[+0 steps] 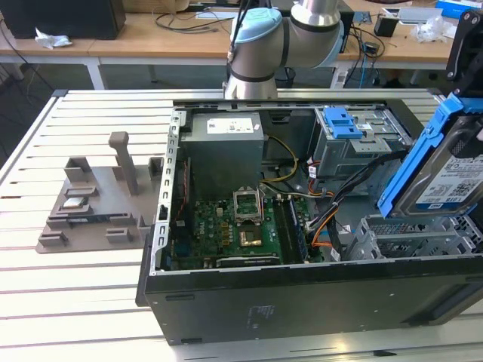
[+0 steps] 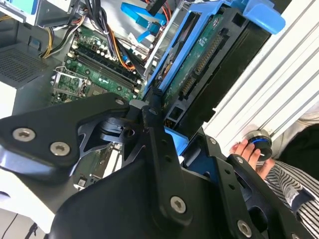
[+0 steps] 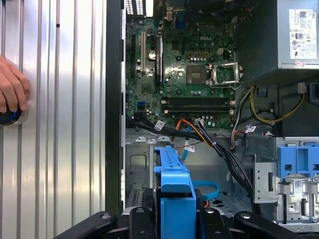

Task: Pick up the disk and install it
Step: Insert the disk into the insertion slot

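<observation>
Disk (image 1: pixel 451 175), in its blue carrier, is clamped on edge in the gripper (image 3: pixel 174 221), tilted above the drive cage (image 1: pixel 423 237) of the open computer case (image 1: pixel 302 302) at the exterior view's right. A person's hand (image 3: pixel 12 92) lies on the slatted table (image 1: pixel 75 294) beside the case.

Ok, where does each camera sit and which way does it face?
Exterior view: off the arm, looking down on the open computer case; the arm shows beyond it.
First wrist view: on the wrist, looking past the gripper and its disk at the motherboard.
Second wrist view: on the wrist, looking along the gripper at the disk's circuit side.
Shared: both wrist views show a person's hand.
</observation>
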